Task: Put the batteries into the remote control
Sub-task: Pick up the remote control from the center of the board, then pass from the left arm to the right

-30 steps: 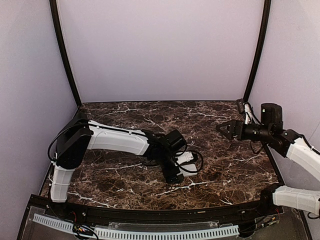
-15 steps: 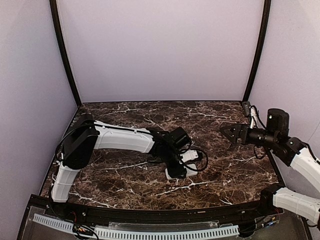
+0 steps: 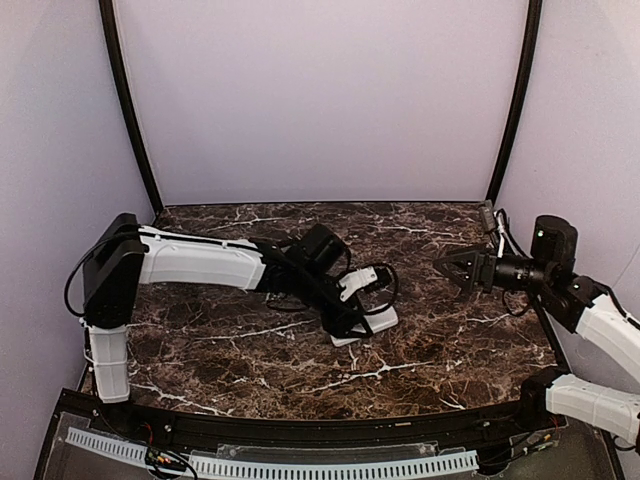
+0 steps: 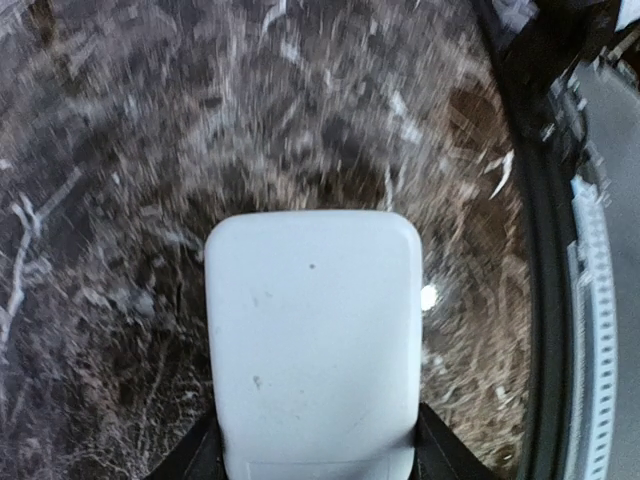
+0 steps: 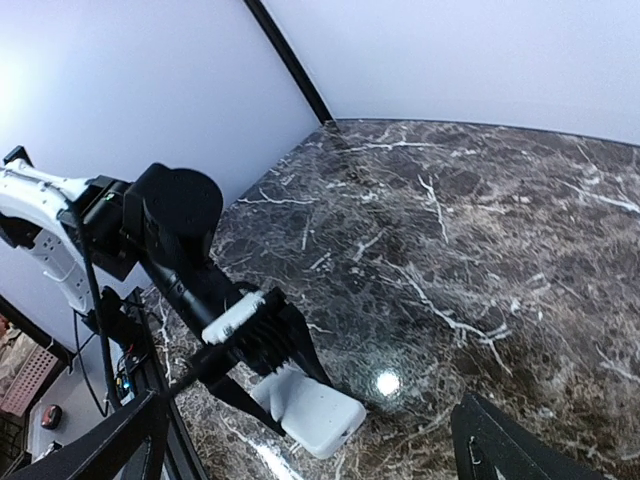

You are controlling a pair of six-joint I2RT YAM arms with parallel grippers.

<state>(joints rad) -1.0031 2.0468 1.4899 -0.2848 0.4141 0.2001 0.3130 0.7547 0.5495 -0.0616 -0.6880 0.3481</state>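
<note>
The remote control [image 3: 372, 323] shows its plain white back. My left gripper [image 3: 354, 320] is shut on its near end, low over the dark marble table [image 3: 450, 340]. In the left wrist view the remote [image 4: 312, 330] fills the centre, with a black finger [image 4: 188, 458] on each side of it. In the right wrist view the remote [image 5: 318, 415] sticks out of the left gripper's black fingers [image 5: 290, 350]. I cannot tell whether it touches the table. My right gripper [image 3: 455, 268] is open and empty, in the air at the right. No batteries are in view.
Purple walls close the back and both sides. Black posts [image 3: 125, 100] stand in the back corners. A black rail with a white toothed strip [image 3: 300, 462] runs along the near edge. Black cables [image 3: 385, 290] loop by the left wrist.
The left arm has swung, its elbow going left and back, and the held remote has shifted a little right and farther from the near edge. The right gripper has drifted slightly.
</note>
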